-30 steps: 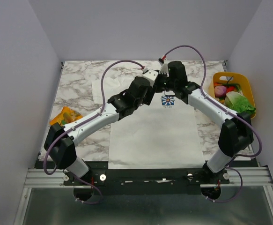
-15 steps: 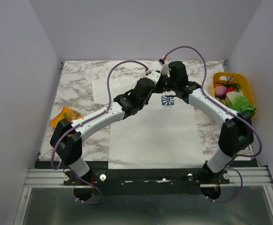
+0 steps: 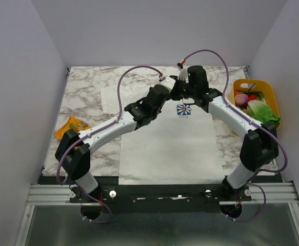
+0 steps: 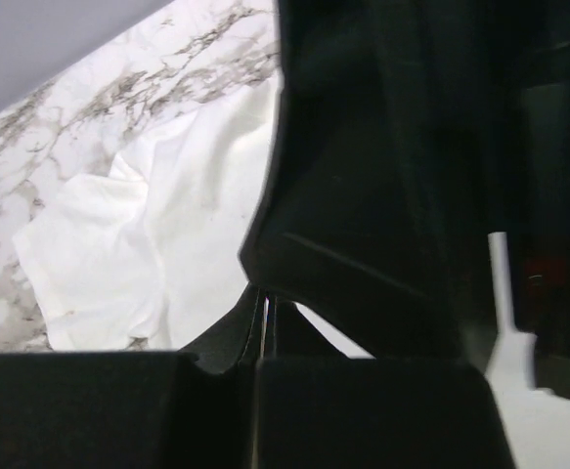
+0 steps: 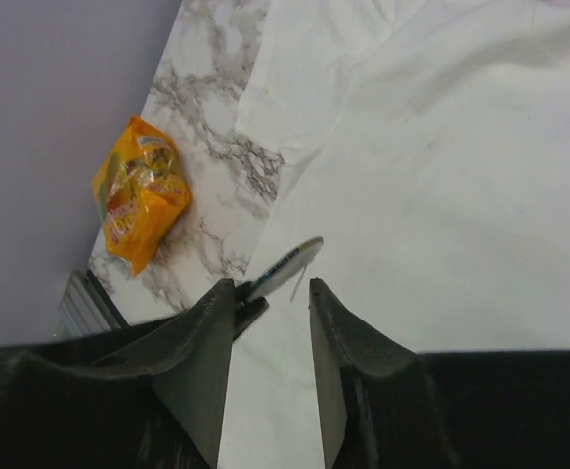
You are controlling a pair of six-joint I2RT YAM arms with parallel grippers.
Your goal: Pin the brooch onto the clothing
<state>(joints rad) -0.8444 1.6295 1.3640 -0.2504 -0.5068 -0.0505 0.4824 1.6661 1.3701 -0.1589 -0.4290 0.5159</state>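
Above the far chest of the T-shirt (image 3: 164, 138), both claws meet: right claw (image 5: 270, 288) spread, brooch (image 5: 283, 268) edge-on against one finger; left claw's (image 4: 265, 327) state is unclear.

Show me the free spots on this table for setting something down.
Bare marble table lies left of the T-shirt, above the orange snack packet. The T-shirt's lower half is flat and unoccupied. Crowded: both grippers around the flower print, and the yellow basket.

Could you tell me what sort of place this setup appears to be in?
Probably a lab test booth for robot manipulation: plain grey walls enclose a marble-patterned table, with a white T-shirt, a snack packet and a yellow basket of toy food as props.
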